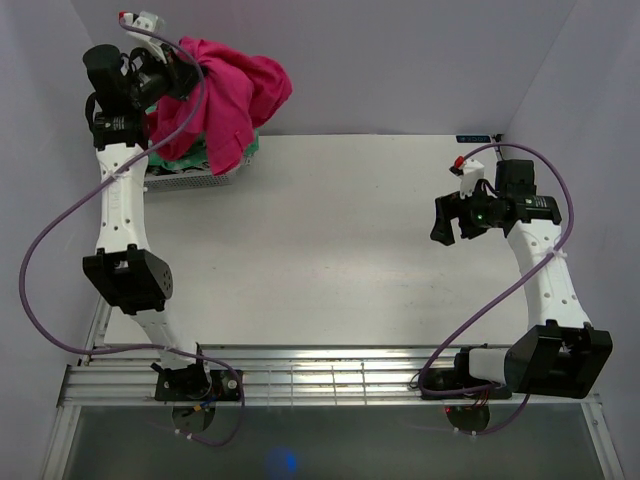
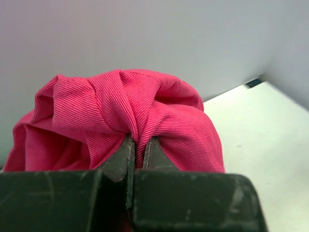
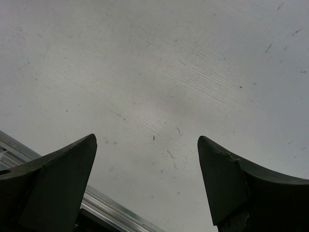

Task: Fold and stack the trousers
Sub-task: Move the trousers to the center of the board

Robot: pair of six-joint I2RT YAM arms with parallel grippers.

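– While your left gripper (image 2: 140, 145) is clamped on a twisted bunch of the bright magenta-pink, fine-ribbed soft fabric trousers (image 1: 235, 95), you are at the picking-out step. They hang crumpled above the white slotted basket (image 1: 195, 182) at the far-left corner, not yet on the matt white table (image 1: 350, 250).
– And my right?
– Your right gripper (image 1: 452, 222) hangs over the table's right side, jaws spread and empty. My judgement: next, carry the bundle to mid-table and spread it flat. The limp cloth will sag, so a second grasp is called for.
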